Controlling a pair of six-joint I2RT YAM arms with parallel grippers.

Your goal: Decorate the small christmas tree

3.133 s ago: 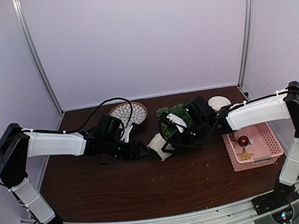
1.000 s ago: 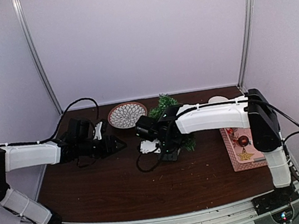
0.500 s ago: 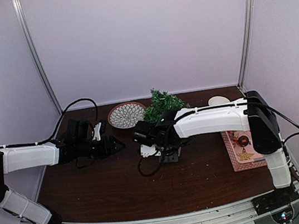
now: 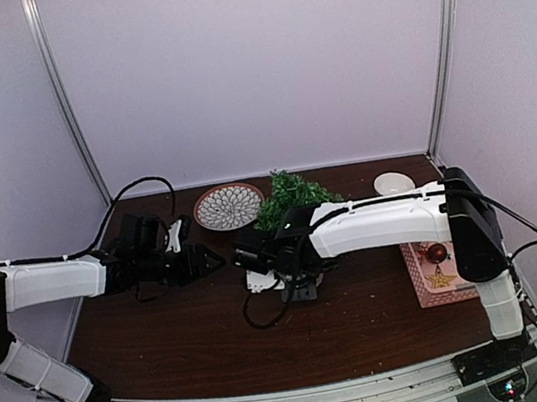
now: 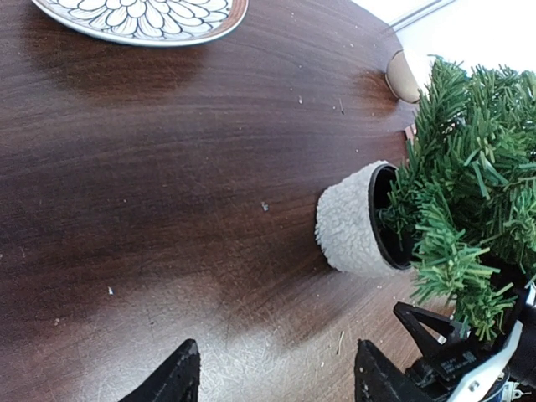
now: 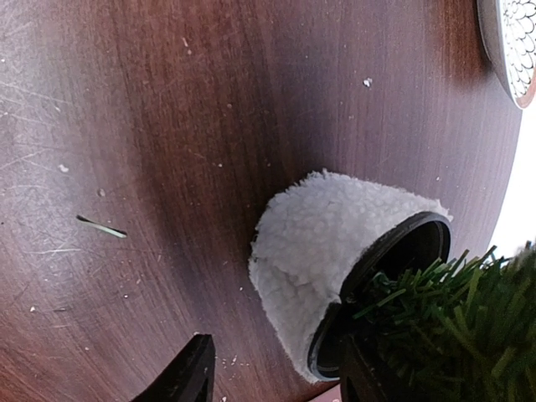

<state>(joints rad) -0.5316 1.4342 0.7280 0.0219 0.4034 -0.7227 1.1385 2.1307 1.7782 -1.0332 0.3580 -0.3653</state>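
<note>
The small christmas tree [image 4: 293, 192] has dark green foliage and a white fuzzy pot [image 5: 352, 222]. It lies on its side mid-table with its top toward the back right. My right gripper [image 4: 276, 279] is down at the pot. In the right wrist view the gripper [image 6: 276, 356] has its jaws wide apart. The pot [image 6: 335, 247] lies between them, the left finger is clear of it, and the right finger is by the rim under the needles. My left gripper [image 4: 212, 260] is open and empty, left of the tree, and the left wrist view shows it [image 5: 276, 368] low over bare wood.
A patterned plate [image 4: 228, 206] lies behind the left gripper. A small white bowl [image 4: 393, 182] stands at the back right. A pink tray [image 4: 456, 269] at the right edge holds a red ball [image 4: 437, 253] and a gold star [image 4: 440, 278]. Loose needles dot the wood.
The tree lay on its side between both grippers and still lies on its side, its top toward the back. The right arm has reached left across it. The left arm has pulled back left.
</note>
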